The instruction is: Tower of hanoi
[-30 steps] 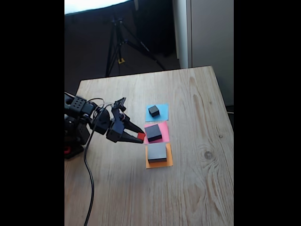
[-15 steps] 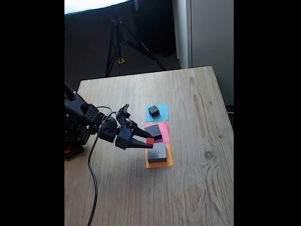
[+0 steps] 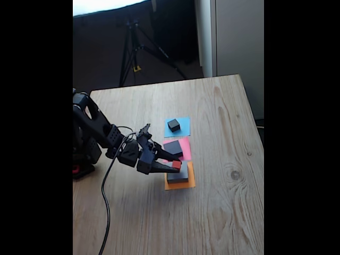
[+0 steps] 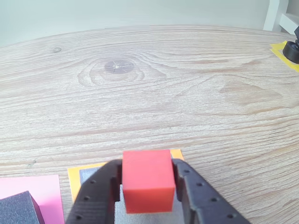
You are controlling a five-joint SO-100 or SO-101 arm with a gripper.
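Low centre of the wrist view: I have the red cube (image 4: 147, 179) pinched between the two fingers (image 4: 96, 198) of the end effector (image 4: 148, 186), closed just to the cube's width, one pad on each side face so the top and bottom stay free for setting down.
Cube position: in the fixed view the red cube (image 3: 176, 164) sits at the end effector (image 3: 175, 165) tip, over the far part of the grey slab (image 3: 181, 172); whether it touches the slab I cannot tell.
Grey slab: centre of the fixed frame, lying on the orange paper square (image 3: 187, 183), the widest block, so I read it as the base for whatever stacks here.
Black slab: just above it in the frame, on the pink paper square (image 3: 184, 146), (image 3: 175, 148) partly behind the arm.
Small black cube: higher again, alone on the blue paper square (image 3: 183, 126), (image 3: 173, 125).
Why three squares: they look like the three peg positions, in a column on the bench (image 3: 223, 133).
My judgement: I am carrying the smallest block to the orange station.
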